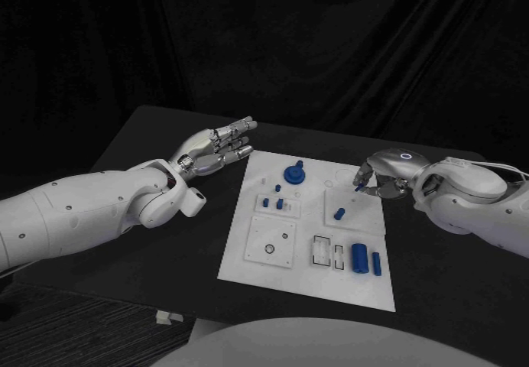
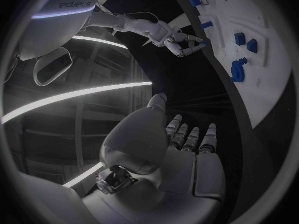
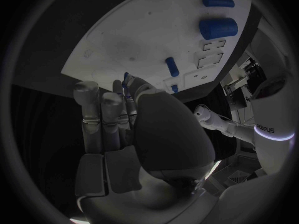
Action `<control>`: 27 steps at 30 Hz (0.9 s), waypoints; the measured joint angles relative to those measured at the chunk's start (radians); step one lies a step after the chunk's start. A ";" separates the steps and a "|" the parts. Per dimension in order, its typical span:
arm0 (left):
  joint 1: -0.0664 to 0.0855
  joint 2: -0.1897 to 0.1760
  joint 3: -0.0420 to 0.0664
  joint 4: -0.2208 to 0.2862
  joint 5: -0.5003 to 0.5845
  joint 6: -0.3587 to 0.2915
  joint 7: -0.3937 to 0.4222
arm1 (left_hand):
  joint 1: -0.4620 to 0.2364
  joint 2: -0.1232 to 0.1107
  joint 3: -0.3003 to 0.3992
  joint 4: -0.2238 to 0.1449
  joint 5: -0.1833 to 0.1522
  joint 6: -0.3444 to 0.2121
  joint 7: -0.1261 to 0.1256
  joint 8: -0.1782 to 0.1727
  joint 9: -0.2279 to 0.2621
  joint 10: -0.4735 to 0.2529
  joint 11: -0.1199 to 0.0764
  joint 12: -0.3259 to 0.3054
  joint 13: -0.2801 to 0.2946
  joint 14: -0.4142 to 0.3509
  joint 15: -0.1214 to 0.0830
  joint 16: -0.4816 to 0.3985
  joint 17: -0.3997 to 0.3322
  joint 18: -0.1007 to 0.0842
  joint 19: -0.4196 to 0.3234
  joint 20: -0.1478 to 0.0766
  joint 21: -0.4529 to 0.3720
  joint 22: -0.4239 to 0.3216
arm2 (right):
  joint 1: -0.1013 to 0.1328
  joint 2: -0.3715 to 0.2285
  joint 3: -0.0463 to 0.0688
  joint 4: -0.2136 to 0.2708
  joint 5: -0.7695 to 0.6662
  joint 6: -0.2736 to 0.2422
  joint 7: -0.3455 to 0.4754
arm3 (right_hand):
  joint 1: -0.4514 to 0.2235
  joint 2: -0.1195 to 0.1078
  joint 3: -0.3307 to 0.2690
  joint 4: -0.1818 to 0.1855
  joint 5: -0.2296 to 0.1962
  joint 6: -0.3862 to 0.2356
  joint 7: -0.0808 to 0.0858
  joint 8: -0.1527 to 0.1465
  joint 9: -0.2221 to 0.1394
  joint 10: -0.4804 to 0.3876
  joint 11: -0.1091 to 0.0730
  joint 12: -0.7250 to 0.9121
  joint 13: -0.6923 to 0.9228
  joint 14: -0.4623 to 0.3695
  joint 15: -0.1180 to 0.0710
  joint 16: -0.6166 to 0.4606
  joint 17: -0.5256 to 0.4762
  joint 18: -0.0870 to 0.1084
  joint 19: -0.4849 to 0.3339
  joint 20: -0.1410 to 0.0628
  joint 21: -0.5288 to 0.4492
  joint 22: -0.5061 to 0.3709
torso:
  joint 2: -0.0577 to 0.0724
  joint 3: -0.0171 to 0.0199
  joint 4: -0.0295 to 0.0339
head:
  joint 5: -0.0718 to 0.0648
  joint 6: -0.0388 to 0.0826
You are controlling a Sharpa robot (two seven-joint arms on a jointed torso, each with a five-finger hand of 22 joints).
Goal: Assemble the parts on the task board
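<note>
I see the task board lying in the middle of the black table, with blue parts on it: a round knobbed piece near its far edge, two small pegs standing in a small oblong plate on its left half, a short peg on its right half, and a fat cylinder with a thinner pin lying near its near right corner.

My right hand hangs over the board's far right edge with fingers curled in; the right wrist view shows a small blue piece at the fingertips, so I judge it is pinching a part, though I cannot tell how firmly. My left hand hovers just off the board's far left corner, fingers apart and straight, holding nothing.

The risk I see is the pinch: a small part held only at the fingertips could twist or drop while I lower it, or meet its hole tilted and jam. The curled fingers could also knock the short peg nearby.

Dark curtains hang behind the table, which has a matte top.
</note>
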 measured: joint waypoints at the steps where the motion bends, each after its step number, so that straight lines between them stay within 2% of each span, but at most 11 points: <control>1: 0.000 0.001 0.000 0.000 0.000 0.000 0.000 | 0.000 0.000 0.000 0.000 0.000 0.000 0.000 0.000 0.000 0.000 0.000 0.000 0.000 0.000 0.000 0.000 0.000 0.000 0.000 0.000 0.000 0.001 | 0.007 -0.005 0.000 0.007 0.000 -0.001 -0.001 | 0.000 0.000 0.000 0.000 0.000 0.000 0.000 0.000 0.000 0.002 0.002 0.000 0.000 0.000 0.000 -0.003 0.000 0.000 0.000 0.000 0.000 0.000 | 0.000 0.0000 0.0000 | 0.001 0.000; 3: 0.000 0.002 0.000 0.000 0.000 0.000 0.000 | 0.000 0.000 0.000 0.000 0.000 0.000 0.000 0.000 0.000 0.000 0.000 0.000 0.000 0.000 0.000 0.000 0.000 0.000 0.004 0.004 0.000 0.002 | 0.022 -0.015 0.000 0.024 0.000 -0.002 -0.003 | 0.000 0.000 0.003 -0.003 -0.005 0.009 -0.004 0.000 0.002 0.007 -0.004 -0.004 -0.001 0.000 0.000 -0.003 -0.004 0.000 0.000 0.000 0.000 0.000 | 0.000 0.0000 0.0000 | 0.003 0.000; 6: 0.000 0.002 0.000 0.000 0.000 0.000 0.000 | 0.000 0.000 0.003 -0.003 0.000 0.000 0.000 0.000 0.000 -0.004 -0.003 0.000 0.000 0.007 0.007 0.000 0.000 0.000 0.004 0.004 0.002 0.006 | 0.040 -0.033 0.000 0.051 0.000 -0.004 -0.007 | 0.000 0.000 0.003 -0.003 -0.005 0.011 -0.003 0.000 0.003 0.010 -0.001 -0.004 -0.001 0.000 0.000 -0.007 -0.006 0.000 0.002 -0.002 0.000 0.000 | 0.000 0.0000 0.0000 | 0.005 0.000; 13: 0.000 0.005 0.000 0.000 0.000 0.000 -0.001 | 0.000 0.000 0.003 -0.003 0.000 0.000 0.000 0.000 0.000 -0.003 -0.003 0.000 0.000 0.007 0.007 0.000 0.000 0.000 0.004 0.004 0.004 0.006 | 0.066 -0.061 0.000 0.125 0.000 -0.006 -0.016 | 0.000 0.000 0.003 -0.003 -0.005 0.015 -0.007 0.004 0.004 0.015 -0.004 -0.004 -0.003 0.001 -0.001 -0.007 -0.007 0.000 0.004 -0.004 0.000 0.000 | -0.001 0.0002 -0.0007 | 0.010 0.000; 15: 0.000 0.006 0.000 0.000 0.000 0.000 -0.001 | 0.000 0.000 0.003 -0.003 0.000 0.000 0.000 0.000 0.000 -0.003 -0.003 0.000 0.000 0.007 0.007 0.000 0.000 0.000 0.004 0.004 0.004 0.005 | 0.068 -0.063 0.000 0.152 0.000 -0.005 -0.018 | 0.000 0.000 0.003 -0.003 -0.005 0.022 -0.007 0.004 0.004 0.018 -0.007 -0.004 -0.003 0.007 -0.007 -0.002 0.007 0.000 0.008 -0.004 0.019 0.000 | -0.001 0.0002 -0.0016 | 0.010 0.000; 16: 0.000 0.007 0.000 0.000 0.000 0.000 -0.001 | 0.000 0.000 0.003 -0.003 0.000 0.000 0.000 0.000 0.000 -0.004 -0.003 0.000 0.000 0.007 0.007 0.000 0.000 0.000 0.004 0.004 0.004 0.004 | 0.068 -0.062 0.000 0.164 0.000 -0.005 -0.019 | 0.000 0.000 0.003 -0.003 -0.005 0.025 -0.010 0.004 0.005 0.025 -0.009 -0.010 -0.005 0.031 -0.009 0.037 0.052 -0.003 0.027 -0.007 0.072 0.000 | -0.001 0.0002 -0.0021 | 0.009 0.000; 17: 0.000 0.007 0.000 -0.001 0.000 0.000 -0.001 | 0.000 0.000 0.003 -0.003 0.000 0.000 0.000 0.000 0.000 -0.003 -0.003 0.000 0.000 0.007 0.007 0.000 0.000 0.000 0.004 0.004 0.004 0.002 | 0.068 -0.062 0.000 0.178 0.000 -0.003 -0.019 | 0.000 0.000 0.003 -0.003 -0.005 0.027 -0.012 0.004 0.006 0.032 -0.011 -0.014 -0.009 0.067 -0.013 0.110 0.139 -0.032 0.059 -0.011 0.173 0.000 | -0.001 0.0003 -0.0025 | 0.009 0.000; 18: 0.000 0.008 0.000 -0.001 0.000 0.000 -0.001 | 0.000 0.000 0.003 -0.003 0.000 0.000 0.000 0.000 0.000 -0.003 -0.003 0.000 0.000 0.007 0.007 0.000 0.000 0.000 0.004 0.004 0.004 0.001 | 0.068 -0.061 -0.001 0.195 0.000 -0.002 -0.020 | 0.000 0.000 0.003 -0.003 -0.007 0.027 -0.012 0.004 0.006 0.033 -0.011 -0.014 -0.009 0.077 -0.013 0.132 0.165 -0.039 0.068 -0.011 0.204 0.001 | -0.001 0.0005 -0.0031 | 0.010 0.000; 23: 0.000 0.009 0.000 -0.003 0.000 0.000 -0.002 | 0.000 0.000 0.003 -0.003 0.000 0.000 0.000 0.000 0.000 -0.003 -0.003 0.000 0.000 0.005 0.005 0.000 0.001 0.000 0.004 0.004 0.004 0.000 | 0.057 -0.046 -0.001 0.245 0.000 0.007 -0.022 | -0.001 0.000 0.004 -0.005 -0.008 0.034 -0.013 0.004 0.007 0.041 -0.013 -0.020 -0.010 0.082 -0.014 0.180 0.220 -0.039 0.084 -0.013 0.279 0.001 | -0.001 0.0011 -0.0032 | 0.011 0.000; 27: -0.001 0.009 0.000 -0.004 0.000 0.000 -0.002 | 0.000 0.000 0.006 -0.005 0.000 0.000 0.000 0.000 0.000 -0.003 -0.003 0.000 0.000 0.003 0.003 0.000 0.001 0.000 0.004 0.004 0.004 0.000 | 0.044 -0.018 -0.001 0.260 0.000 0.017 -0.023 | -0.001 -0.001 0.008 -0.009 0.008 0.034 -0.013 0.003 0.008 0.043 -0.014 -0.027 -0.012 0.082 -0.014 0.193 0.236 -0.039 0.086 -0.014 0.303 0.001 | -0.001 0.0008 -0.0026 | 0.020 0.000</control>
